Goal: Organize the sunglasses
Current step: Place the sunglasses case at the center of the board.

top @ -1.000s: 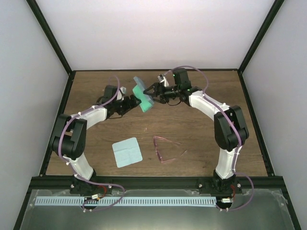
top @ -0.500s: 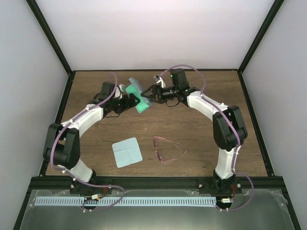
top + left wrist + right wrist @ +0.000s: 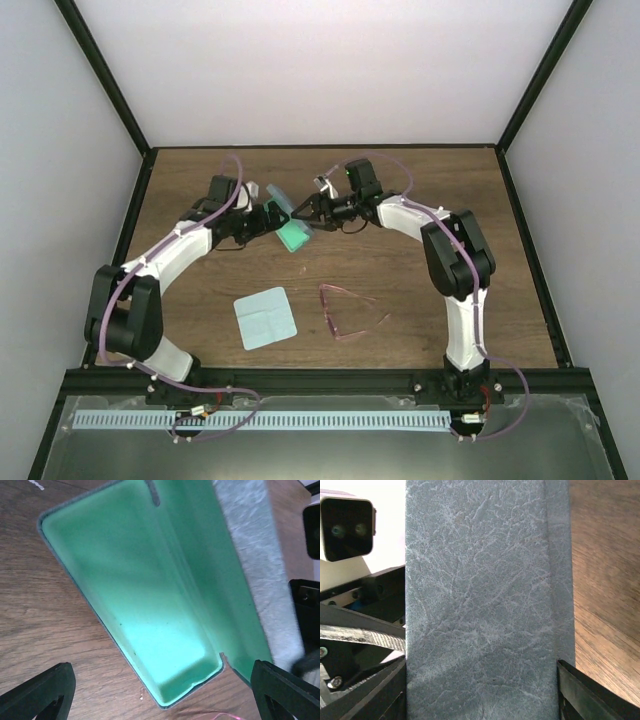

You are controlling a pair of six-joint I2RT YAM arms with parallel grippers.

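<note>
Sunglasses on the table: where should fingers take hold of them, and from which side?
Grip the sunglasses at the middle of the front frame, coming straight down from above. They lie flat on the table, temples apparently spread toward the right, so only a top approach lets the fingers straddle the front bar; the temples look too thin and springy to hold steadily.
</note>
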